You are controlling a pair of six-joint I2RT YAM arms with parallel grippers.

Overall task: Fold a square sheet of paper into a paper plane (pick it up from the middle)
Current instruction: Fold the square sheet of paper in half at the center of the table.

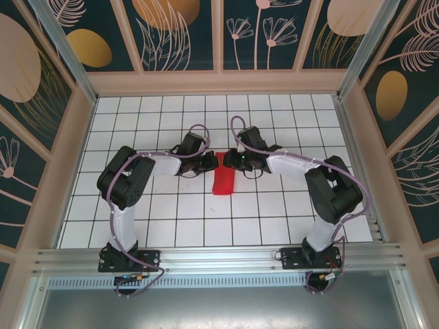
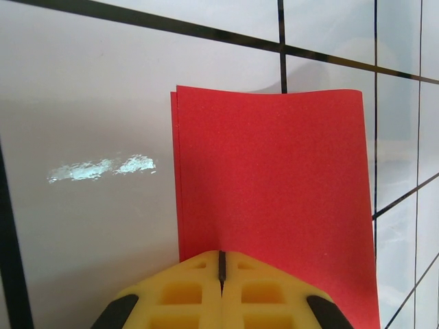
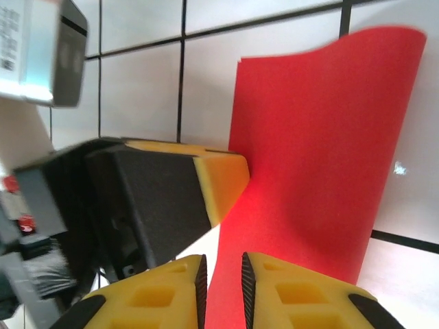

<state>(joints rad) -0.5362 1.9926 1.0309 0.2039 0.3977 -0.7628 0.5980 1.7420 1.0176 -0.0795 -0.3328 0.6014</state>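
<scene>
A white table of black-lined grid tiles (image 1: pixel 137 205) stands inside floral-panelled walls (image 1: pixel 171 34). At its middle is the square sheet of thin red paper (image 1: pixel 223 179), folded double into a strip. The yellow-fingered left gripper (image 2: pixel 221 264) is clamped on one edge. The right gripper (image 3: pixel 223 281) stands narrowly apart, above the paper.

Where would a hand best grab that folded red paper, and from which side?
Probably by a thin edge, coming in from the side: the red paper is a flat doubled sheet, so only an edge fits between fingers. The left hand pinches one edge that way.
</scene>
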